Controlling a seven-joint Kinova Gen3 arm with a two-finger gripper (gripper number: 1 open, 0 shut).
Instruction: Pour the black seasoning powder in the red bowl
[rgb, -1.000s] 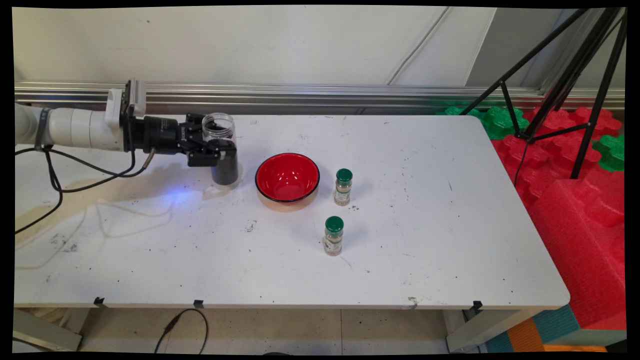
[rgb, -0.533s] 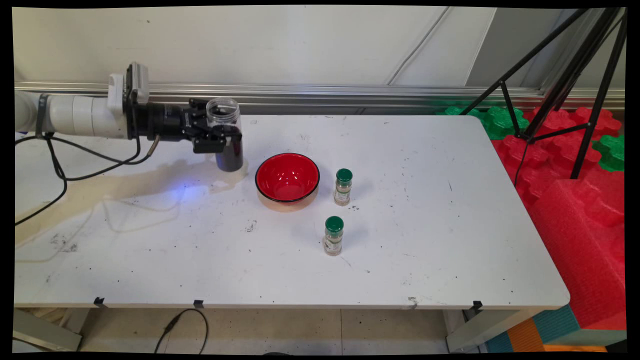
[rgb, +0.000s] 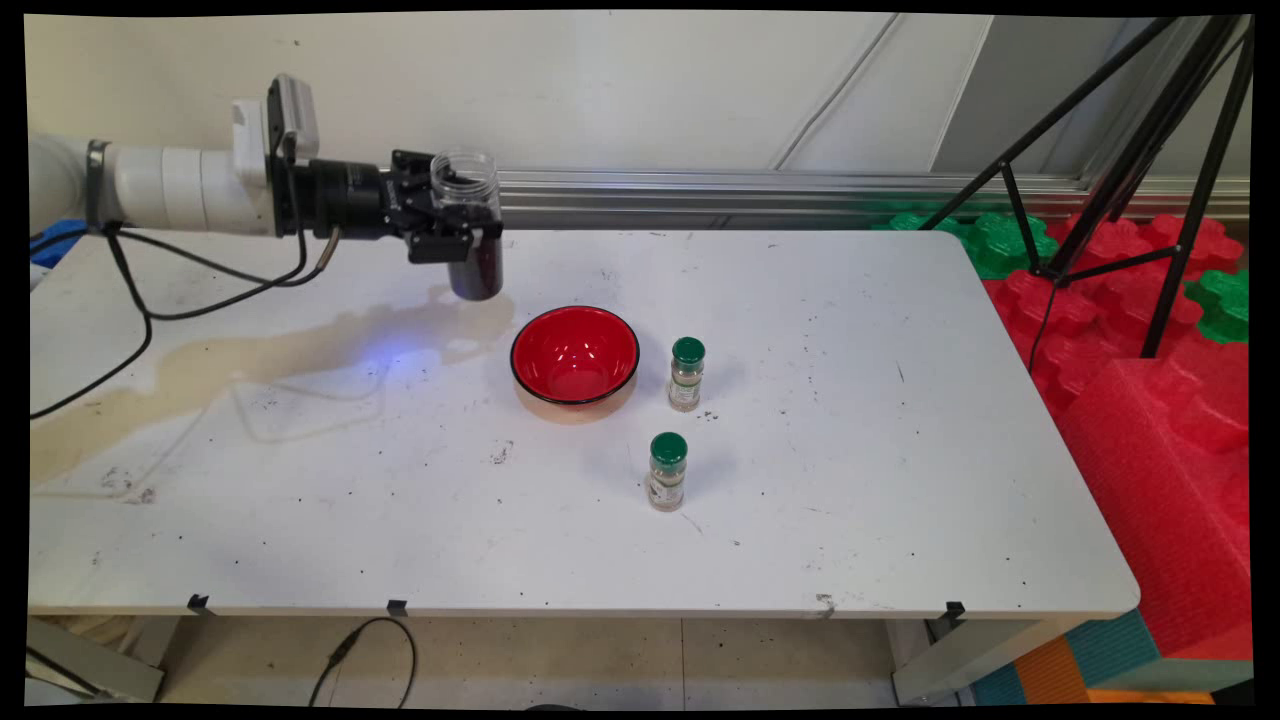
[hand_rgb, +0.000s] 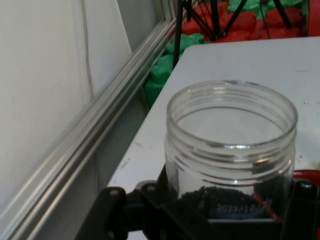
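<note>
Right of the held jar (rgb: 470, 232), only the red bowl (rgb: 575, 354) and two spice bottles (rgb: 686, 374) break open table (rgb: 850, 450).

White table (rgb: 900, 480), kinda scuffed, with a pale wall (rgb: 560, 80) and a metal rail (rgb: 700, 190) behind it. Red and green foam blocks (rgb: 1150, 400) sit on the right, black tripod (rgb: 1130, 150) standing over them.

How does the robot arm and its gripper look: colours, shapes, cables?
The arm is white, round and tube-like, with a grey band. A white and grey boxy module sits at the wrist. The gripper is black, with a cylindrical body and jointed linkage. Black cables hang beneath.
</note>
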